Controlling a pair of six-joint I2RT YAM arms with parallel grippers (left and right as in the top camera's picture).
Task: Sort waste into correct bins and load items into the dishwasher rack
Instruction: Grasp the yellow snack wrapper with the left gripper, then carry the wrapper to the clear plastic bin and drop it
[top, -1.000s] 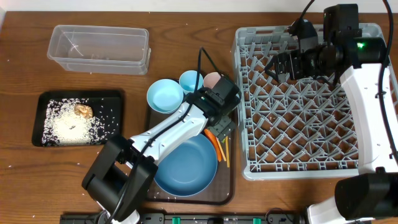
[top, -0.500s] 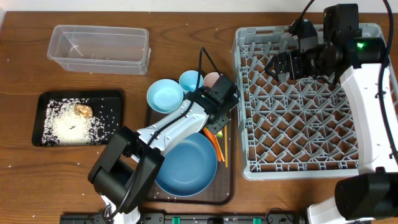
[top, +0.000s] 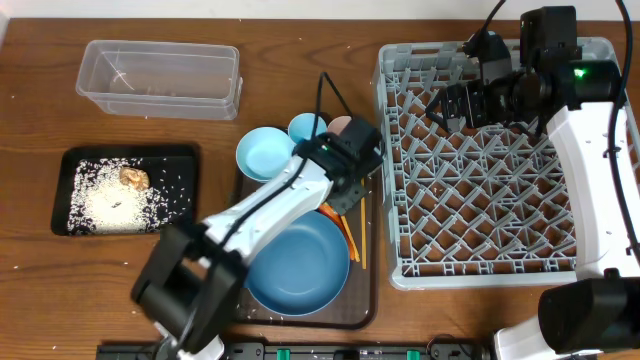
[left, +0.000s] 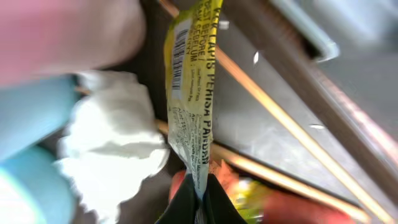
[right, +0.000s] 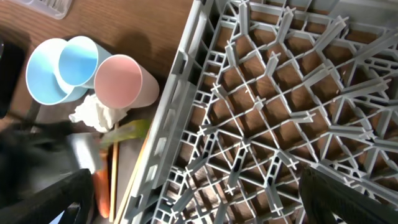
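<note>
Yellow-green wrapper (left: 189, 93), lengthwise straight out from left tool (left: 199, 200) pinching its end, right tool (top: 447, 105) spread

Seemingly a robot lab bench: wooden table (top: 290, 40); 2 arms (top: 270, 205); staged dishwasher rack (top: 480, 215).

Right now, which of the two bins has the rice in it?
The shallow black tray on the left: white rice and a brown lump lie in it. The clear tub holds no such pile.
</note>
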